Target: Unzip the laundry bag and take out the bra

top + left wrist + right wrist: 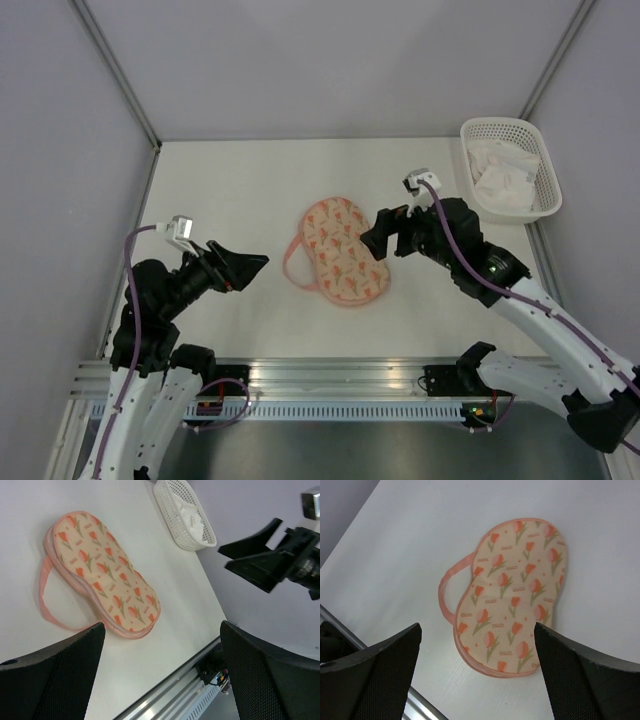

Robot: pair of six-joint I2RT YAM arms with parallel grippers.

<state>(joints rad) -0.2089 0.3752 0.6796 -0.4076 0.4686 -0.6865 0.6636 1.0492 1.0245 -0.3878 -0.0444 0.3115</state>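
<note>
- The laundry bag [343, 251] lies flat near the middle of the worktop [230, 190]. It is a rounded cream pouch printed with orange-pink tulips and edged in salmon pink.
- It sits at a slant, with one lobe toward the far side and the other toward the near right. From what I can see, its edge looks closed all round.
- Its loop strap [290, 262] curls out on the left side and lies loose on the worktop.
- The right fingers [380, 235] hang just beside the bag's right edge, well above it. They are spread wide apart with nothing between them. In the right wrist view the bag fills the gap between the two dark pads.
- The left fingers [240, 265] are well apart from the bag, off to its left and pointing toward it. They too are spread wide and hold nothing.
- Neither arm touches the bag.
- A white lattice basket [545, 165] stands at the far right corner of the worktop, well apart from the bag.
- Crumpled white fabric [500, 175] lies inside the basket. I cannot tell what garment it is.
- A metal rail [340, 375] runs along the near edge, where both arms are bolted.
</note>
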